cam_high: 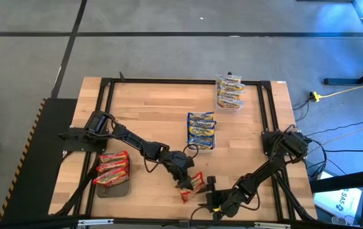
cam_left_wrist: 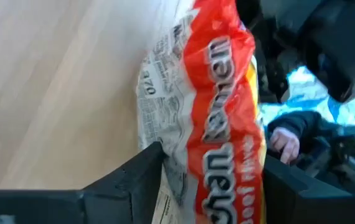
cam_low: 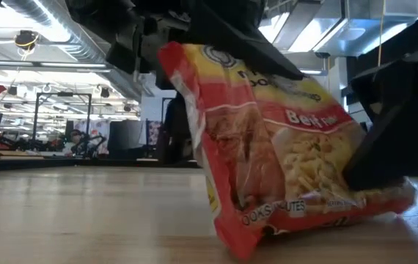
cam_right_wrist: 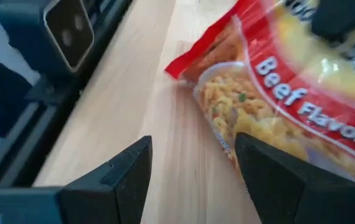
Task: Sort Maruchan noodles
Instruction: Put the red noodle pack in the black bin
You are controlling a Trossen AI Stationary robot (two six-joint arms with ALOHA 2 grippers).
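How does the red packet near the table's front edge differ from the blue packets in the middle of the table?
The red packet stands tilted on its edge, gripped by the left gripper; the blue packets lie flat, stacked, untouched. The red one is single; the blue ones form a pile. Both are yellow-printed ramen packets.

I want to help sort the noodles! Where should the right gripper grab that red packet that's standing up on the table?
Probably by the packet's low end. The red packet stands tilted on its edge, with the left gripper holding its top, so only the lower part is free. The right gripper sits open beside it, so coming in level from that side to pinch the flat faces looks best.
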